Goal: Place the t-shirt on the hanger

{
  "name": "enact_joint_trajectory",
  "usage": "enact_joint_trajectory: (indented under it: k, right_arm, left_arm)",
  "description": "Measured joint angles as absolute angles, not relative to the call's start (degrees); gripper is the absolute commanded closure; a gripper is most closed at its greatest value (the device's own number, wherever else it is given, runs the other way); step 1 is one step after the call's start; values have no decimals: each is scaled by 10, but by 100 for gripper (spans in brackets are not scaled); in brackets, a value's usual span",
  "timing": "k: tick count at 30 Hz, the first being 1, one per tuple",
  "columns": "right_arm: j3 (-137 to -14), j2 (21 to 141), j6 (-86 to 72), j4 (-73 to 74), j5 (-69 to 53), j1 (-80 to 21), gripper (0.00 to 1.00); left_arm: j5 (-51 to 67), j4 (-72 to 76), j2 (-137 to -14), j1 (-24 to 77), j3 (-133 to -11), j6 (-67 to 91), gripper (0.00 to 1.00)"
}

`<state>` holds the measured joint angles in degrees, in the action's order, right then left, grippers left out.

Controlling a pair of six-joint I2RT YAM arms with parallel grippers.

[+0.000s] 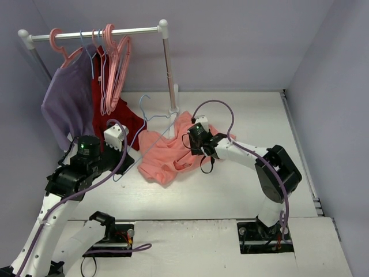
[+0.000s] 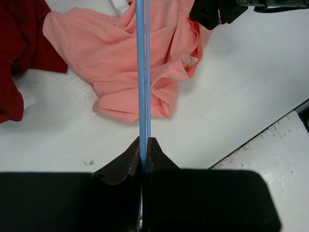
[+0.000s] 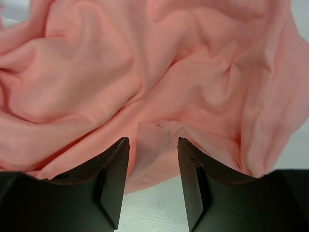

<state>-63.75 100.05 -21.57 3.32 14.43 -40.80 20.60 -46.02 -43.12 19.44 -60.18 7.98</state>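
Observation:
The salmon t-shirt (image 1: 164, 157) lies crumpled on the white table, near the centre. The thin light-blue hanger (image 1: 136, 134) leans over the shirt's left edge. My left gripper (image 1: 125, 154) is shut on it. In the left wrist view the blue hanger wire (image 2: 142, 72) runs straight up from my shut left gripper (image 2: 143, 141), across the t-shirt (image 2: 116, 53). My right gripper (image 1: 190, 149) is low over the shirt's right part. In its own view the right gripper (image 3: 152, 141) is open, with a folded hem of the t-shirt (image 3: 159, 67) lying between its fingers.
A clothes rack (image 1: 98, 33) stands at the back left. On it hang pink plastic hangers (image 1: 115, 69), a lavender shirt (image 1: 66, 104) and a dark red garment (image 1: 118, 112) that trails onto the table. The rack's post (image 1: 170, 75) rises just behind the t-shirt. Walls close in on three sides.

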Motion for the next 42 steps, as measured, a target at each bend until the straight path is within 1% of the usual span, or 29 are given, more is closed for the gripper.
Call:
enact_joint_trajectory:
  k: [6,10,17,19,26,31,34,42]
  right_arm:
    - [-625,1019,-231,36,150,-406,59]
    - [-606,1020,-243,36,152,-406,63]
    - [-575,1018,-255,36,175,-406,96]
    - [-569,1013,-256,36,181,-405,100]
    - [-559,956,-254,41,184,-384,100]
    - [-557,899,-255,41,165,-343,100]
    - [-557,872,-255,41,152,-321,100]
    - [-557,857,-254,44,125,-312,100]
  left_arm:
    - [207,-460,-429,194,-602,82,100]
    - [208,-460,-429,195,-602,84,100]
    - [227,-460,-429,201,-602,82,100]
    - [239,-460,-430,205,-602,80,100]
    - [284,-460,-448,243,-602,65,100]
    - [282,-458,-476,301,-602,66,100]
    - [281,-445,-482,317,-598,72,100]
    - [280,-407,-490,336,-576,93,100]
